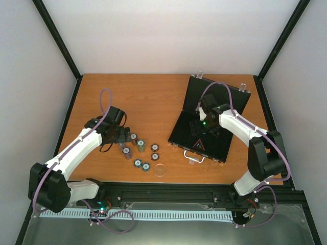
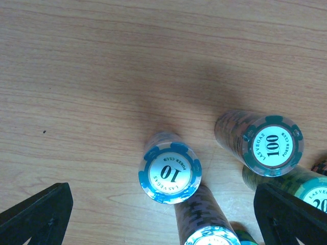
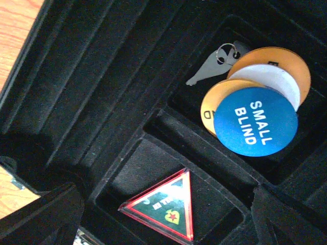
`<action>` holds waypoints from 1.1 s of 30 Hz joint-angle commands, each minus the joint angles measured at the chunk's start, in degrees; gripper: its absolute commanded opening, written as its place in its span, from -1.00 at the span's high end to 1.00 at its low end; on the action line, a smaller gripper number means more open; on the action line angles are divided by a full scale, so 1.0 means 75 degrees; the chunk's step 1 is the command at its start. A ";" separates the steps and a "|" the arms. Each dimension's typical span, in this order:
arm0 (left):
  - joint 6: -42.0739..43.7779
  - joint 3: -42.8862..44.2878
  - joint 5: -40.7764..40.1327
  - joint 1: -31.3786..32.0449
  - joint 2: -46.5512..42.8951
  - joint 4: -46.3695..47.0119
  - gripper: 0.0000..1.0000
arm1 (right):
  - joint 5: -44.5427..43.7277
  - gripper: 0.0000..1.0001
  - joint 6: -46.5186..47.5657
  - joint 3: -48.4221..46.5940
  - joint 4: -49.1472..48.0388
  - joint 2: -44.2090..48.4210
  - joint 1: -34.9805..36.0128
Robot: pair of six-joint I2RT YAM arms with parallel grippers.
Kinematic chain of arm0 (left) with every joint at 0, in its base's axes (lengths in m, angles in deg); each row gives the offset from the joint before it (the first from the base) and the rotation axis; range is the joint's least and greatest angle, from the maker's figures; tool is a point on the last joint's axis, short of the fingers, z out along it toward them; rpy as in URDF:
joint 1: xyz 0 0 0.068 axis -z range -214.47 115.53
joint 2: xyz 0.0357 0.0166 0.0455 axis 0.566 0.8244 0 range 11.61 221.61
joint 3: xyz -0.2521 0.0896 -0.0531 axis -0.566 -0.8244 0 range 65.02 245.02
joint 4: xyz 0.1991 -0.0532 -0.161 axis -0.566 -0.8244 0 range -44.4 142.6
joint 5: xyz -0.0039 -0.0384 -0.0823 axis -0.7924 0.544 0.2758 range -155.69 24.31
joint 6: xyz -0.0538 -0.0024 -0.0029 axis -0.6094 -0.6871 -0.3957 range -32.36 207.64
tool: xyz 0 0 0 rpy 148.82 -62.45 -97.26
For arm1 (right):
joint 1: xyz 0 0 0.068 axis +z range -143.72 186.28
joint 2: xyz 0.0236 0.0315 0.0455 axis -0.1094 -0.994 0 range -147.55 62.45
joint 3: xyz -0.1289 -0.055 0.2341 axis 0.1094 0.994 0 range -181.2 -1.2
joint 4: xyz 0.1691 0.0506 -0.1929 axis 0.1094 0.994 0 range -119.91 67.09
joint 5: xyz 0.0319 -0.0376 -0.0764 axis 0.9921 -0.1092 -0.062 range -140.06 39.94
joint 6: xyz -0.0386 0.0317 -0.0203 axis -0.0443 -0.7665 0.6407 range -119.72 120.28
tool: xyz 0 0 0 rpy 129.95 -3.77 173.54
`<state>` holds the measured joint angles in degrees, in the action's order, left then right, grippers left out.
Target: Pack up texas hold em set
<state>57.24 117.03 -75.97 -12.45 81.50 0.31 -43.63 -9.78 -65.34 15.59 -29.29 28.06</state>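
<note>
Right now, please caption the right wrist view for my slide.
Open right gripper over the case: blue disc, key, triangular token.

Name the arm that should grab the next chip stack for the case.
Left. The left gripper, open, hangs right over the chip stacks, with the stack marked 10 centred in its wrist view. The right gripper is off to the other side, over the open case.

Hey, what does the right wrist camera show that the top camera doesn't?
Only right wrist: a key, the blue disc reading SMALL BLIND, orange discs and a white disc under it. Only top: left arm, right arm, chip stacks on the table, the case handle. Both: the black case and triangular token.
</note>
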 commanded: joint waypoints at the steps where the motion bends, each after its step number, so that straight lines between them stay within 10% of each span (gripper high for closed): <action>1: -0.0049 0.0351 -0.0086 0.0029 0.0067 0.0122 -1.00 | 0.0542 -0.79 0.0154 -0.0193 0.0166 0.0116 0.0006; 33: -0.0055 0.0292 -0.0319 0.0027 -0.0331 0.0022 -0.99 | 0.0528 -0.65 -0.0401 0.0815 -0.0175 -0.0707 0.0717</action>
<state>57.24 118.02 -77.74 -12.45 79.40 0.31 -36.83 -12.82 -60.68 14.87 -33.18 33.35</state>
